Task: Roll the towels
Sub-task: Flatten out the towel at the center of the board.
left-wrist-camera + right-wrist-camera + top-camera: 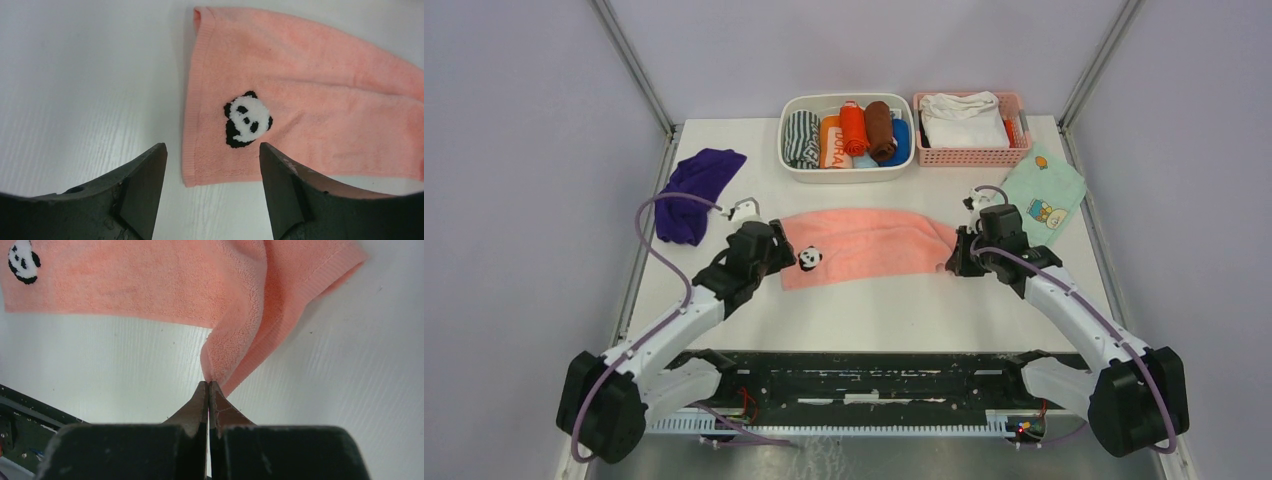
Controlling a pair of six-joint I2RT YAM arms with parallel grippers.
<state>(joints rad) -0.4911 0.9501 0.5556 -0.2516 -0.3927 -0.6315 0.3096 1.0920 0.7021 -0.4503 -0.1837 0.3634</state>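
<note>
The salmon-pink towel [869, 245] lies spread flat across the middle of the table, with a panda patch [811, 258] near its left end. My left gripper [790, 262] hovers at that left end, jaws open with nothing between them; in the left wrist view the towel's near left corner [192, 175] sits just ahead of the gripper [212, 150]. My right gripper [952, 266] is shut on the pink towel's right end, a pinched fold [225, 360] rising into its tips [208, 383]. The purple towel [696, 190] lies crumpled at the back left.
A white basket [844, 176] of several rolled towels and a pink basket [971, 155] holding a white folded cloth stand at the back. A mint-green cartoon-print cloth [1044, 195] lies at the right, just behind my right arm.
</note>
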